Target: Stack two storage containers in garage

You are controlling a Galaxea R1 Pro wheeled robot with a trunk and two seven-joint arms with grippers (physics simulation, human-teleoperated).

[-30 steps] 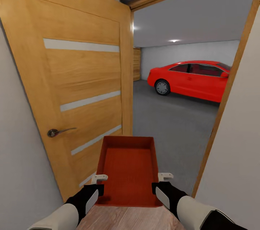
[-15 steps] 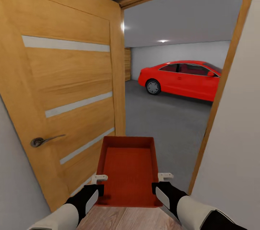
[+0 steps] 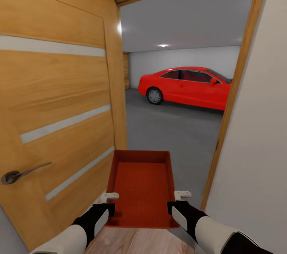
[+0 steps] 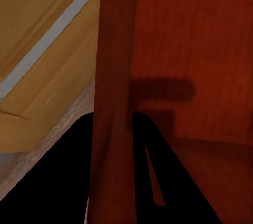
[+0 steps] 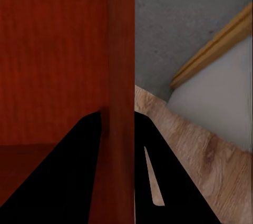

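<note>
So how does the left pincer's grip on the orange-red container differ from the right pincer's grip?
The left pincer clamps the container's left wall, on the wooden door's side. The right pincer clamps the right wall, beside the grey garage floor and the door frame.

They share much: each is shut on a side wall near the container's near end, one finger inside and one outside, at matching height.

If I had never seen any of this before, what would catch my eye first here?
Probably the red car, parked on the dark grey garage floor beyond the open doorway. Next comes the orange-red container, low in the middle of the head view, with the left gripper and right gripper each clamped on a side wall. The big wooden door stands open at the left.
</note>
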